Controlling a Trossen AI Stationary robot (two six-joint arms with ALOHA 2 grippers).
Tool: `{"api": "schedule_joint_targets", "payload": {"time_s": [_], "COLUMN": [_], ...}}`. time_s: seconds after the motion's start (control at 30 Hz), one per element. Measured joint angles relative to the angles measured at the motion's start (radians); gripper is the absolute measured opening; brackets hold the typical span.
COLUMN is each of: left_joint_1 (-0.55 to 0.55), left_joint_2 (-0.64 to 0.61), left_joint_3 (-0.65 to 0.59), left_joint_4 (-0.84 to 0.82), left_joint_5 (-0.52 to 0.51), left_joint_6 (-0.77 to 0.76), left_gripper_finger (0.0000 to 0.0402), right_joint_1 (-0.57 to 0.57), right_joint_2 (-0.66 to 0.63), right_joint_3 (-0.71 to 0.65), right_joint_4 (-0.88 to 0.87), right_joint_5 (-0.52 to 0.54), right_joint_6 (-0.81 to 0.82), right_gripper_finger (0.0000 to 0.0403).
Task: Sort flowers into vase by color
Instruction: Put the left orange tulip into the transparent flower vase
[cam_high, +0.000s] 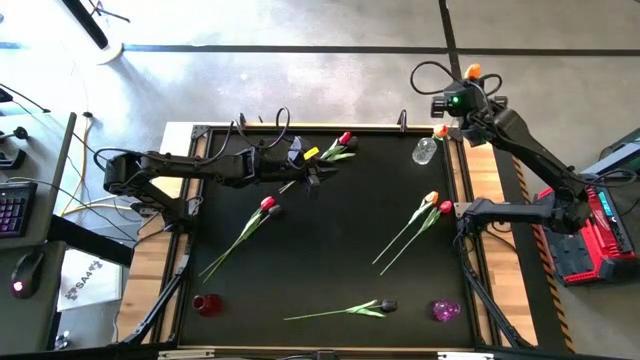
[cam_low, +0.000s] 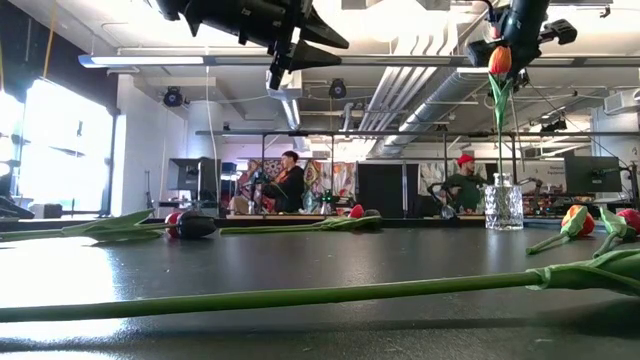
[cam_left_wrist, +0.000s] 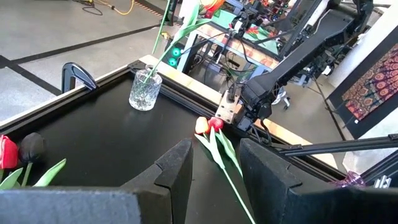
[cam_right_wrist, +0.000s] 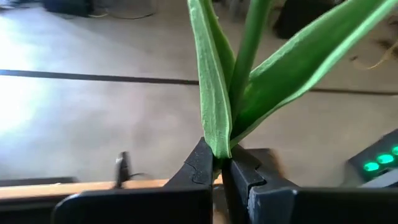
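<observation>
While a dark-headed tulip (cam_high: 385, 305) lies flat along the near edge of the black table (cam_high: 330, 240), between a small red vase (cam_high: 207, 304) at the near left corner and a purple vase (cam_high: 445, 310) at the near right, both appearing to hold no flowers, the rest of the stems are spread farther back. A red tulip (cam_high: 267, 204) lies at mid-table on the left, and an orange tulip (cam_high: 431, 198) and a second red tulip (cam_high: 444, 207) lie side by side, heads near the right edge. Farther on, the left gripper (cam_high: 316, 176) hovers above the table's centre-left with its fingers (cam_left_wrist: 176, 163) parted and nothing between them. Beyond it, another red tulip (cam_high: 345, 138) and a dark one lie near the far edge. At the far right corner stands a clear glass vase (cam_high: 425, 150); the right gripper (cam_right_wrist: 219, 167) is raised above it, fingers pinched tight on the green stem of an orange tulip (cam_low: 499, 60). In the low view another orange tulip stands upright with its lower end inside the vase's mouth. People sit in the room behind the table.
</observation>
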Motion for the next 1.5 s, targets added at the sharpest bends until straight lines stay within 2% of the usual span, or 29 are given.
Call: {"api": "schedule_joint_targets", "payload": {"time_s": [0.13,0.47,0.63,0.9,1.0,1.2,1.33,1.5], "left_joint_1": [0.000,0.000,0.000,0.008,0.016,0.033,0.033,0.033], "left_joint_2": [0.000,0.000,0.000,0.000,0.000,0.000,0.000,0.000], "left_joint_3": [0.000,0.000,0.000,0.000,0.000,0.000,0.000,0.000], "left_joint_4": [-0.002,-0.007,-0.008,-0.012,-0.012,-0.012,-0.012,-0.012], "left_joint_5": [0.000,0.000,0.000,-0.002,-0.005,-0.008,-0.008,-0.008], "left_joint_6": [0.000,0.034,0.034,0.036,0.036,0.035,0.034,0.032], "left_gripper_finger": [0.0119,0.0119,0.0119,0.0119,0.0119,0.0119,0.0119,0.0120], "right_joint_1": [0.025,0.065,0.067,0.087,0.098,0.124,0.139,0.152], "right_joint_2": [-0.011,0.005,0.005,0.003,0.004,0.005,0.004,0.004], "right_joint_3": [0.000,0.000,0.021,0.073,0.033,-0.034,-0.011,0.048], "right_joint_4": [-0.010,-0.029,-0.025,-0.116,-0.158,-0.103,-0.033,-0.025], "right_joint_5": [-0.088,-0.095,-0.066,-0.159,-0.148,-0.119,-0.119,-0.092], "right_joint_6": [0.057,0.084,0.045,0.088,0.130,0.139,0.093,0.042], "right_gripper_finger": [0.0000,0.0000,0.0000,0.0000,0.0000,0.0000,0.0000,0.0000]}}
